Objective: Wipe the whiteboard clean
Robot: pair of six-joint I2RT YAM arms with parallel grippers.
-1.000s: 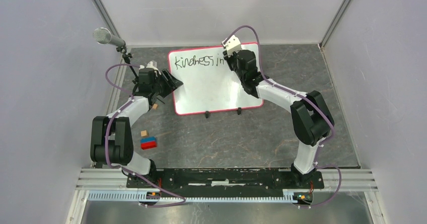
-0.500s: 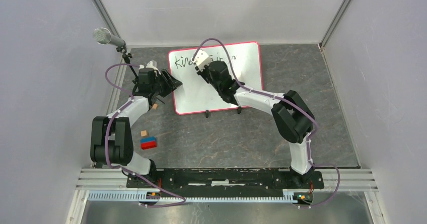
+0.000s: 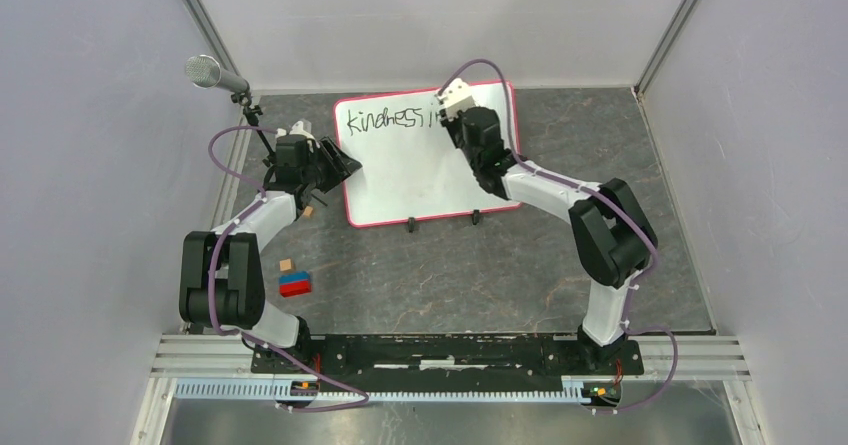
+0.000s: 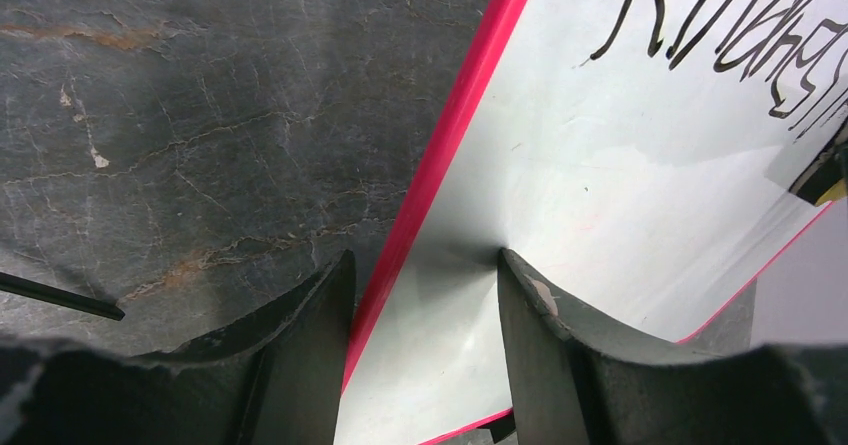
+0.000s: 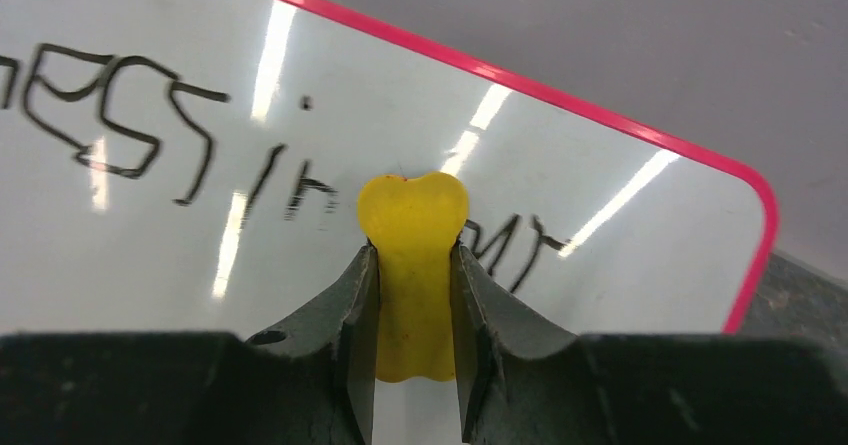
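Note:
The whiteboard stands tilted on the stone table, red-rimmed, with black handwriting along its far edge. My right gripper hovers over the end of that writing. In the right wrist view it is shut on a yellow eraser piece whose tip meets the board, with pen strokes on both sides of it. My left gripper sits at the board's left edge. In the left wrist view its jaws stand apart astride the red rim, one fingertip on the white surface.
A microphone on a thin stand rises at the back left. A blue-and-red block and two small wooden cubes lie near the left arm. Two black feet jut from the board's near edge. Grey walls enclose the table.
My right gripper swept left across the writing to the board's middle, then came back right to nearly where it began. The left gripper and the board have stayed put.

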